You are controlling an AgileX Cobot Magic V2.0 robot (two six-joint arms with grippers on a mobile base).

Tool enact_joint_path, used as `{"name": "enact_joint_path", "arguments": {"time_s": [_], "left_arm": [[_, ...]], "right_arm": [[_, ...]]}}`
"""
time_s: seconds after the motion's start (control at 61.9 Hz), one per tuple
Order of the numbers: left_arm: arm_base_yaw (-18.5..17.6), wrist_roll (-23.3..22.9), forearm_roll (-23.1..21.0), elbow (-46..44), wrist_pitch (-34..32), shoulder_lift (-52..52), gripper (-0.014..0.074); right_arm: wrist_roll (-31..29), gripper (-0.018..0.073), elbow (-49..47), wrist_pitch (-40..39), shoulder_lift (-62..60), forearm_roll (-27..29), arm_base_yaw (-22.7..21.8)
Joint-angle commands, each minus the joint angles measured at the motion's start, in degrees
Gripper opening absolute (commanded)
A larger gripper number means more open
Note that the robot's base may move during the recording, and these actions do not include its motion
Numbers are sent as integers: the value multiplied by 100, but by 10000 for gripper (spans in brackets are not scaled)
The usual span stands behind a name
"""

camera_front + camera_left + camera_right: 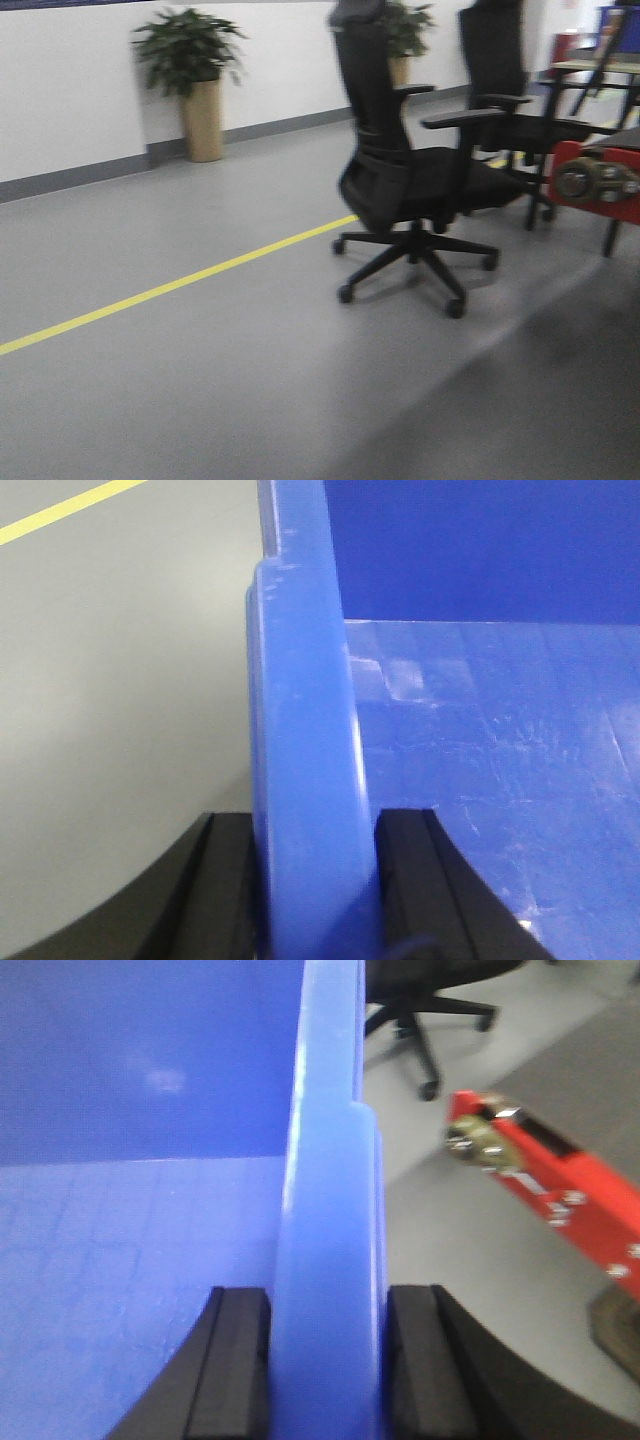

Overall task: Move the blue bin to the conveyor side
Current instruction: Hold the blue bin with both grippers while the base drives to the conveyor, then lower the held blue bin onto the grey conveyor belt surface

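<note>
The blue bin (480, 730) fills most of the left wrist view; my left gripper (315, 850) is shut on its thick left rim, one black finger outside and one inside. In the right wrist view the blue bin (140, 1210) fills the left half, and my right gripper (328, 1335) is shut on its right rim the same way. The bin is empty inside and is held above the grey floor. A red conveyor end with a metal roller (545, 1185) lies to the right of the bin; it also shows in the front view (598, 182). The dark belt is mostly out of view.
A black office chair (410, 175) on castors stands ahead on the grey floor, a second chair (510, 100) behind it. A yellow floor line (170, 288) runs diagonally. Two potted plants (195, 80) stand by the white wall. A table (600, 70) is at the far right.
</note>
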Motion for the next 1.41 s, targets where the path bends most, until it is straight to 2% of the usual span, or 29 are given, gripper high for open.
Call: {"name": "enact_joint_path", "arguments": {"time_s": [0.0,1.389], "left_arm": [[25,84,160,-76,-450,-146,-20],[25,84,160,-76,-450,-146,-20]], "right_arm": [[-96,-78,-97,-769,-148,-426,-33],[-96,-78,-97,-795,-148,-426,-33]]}}
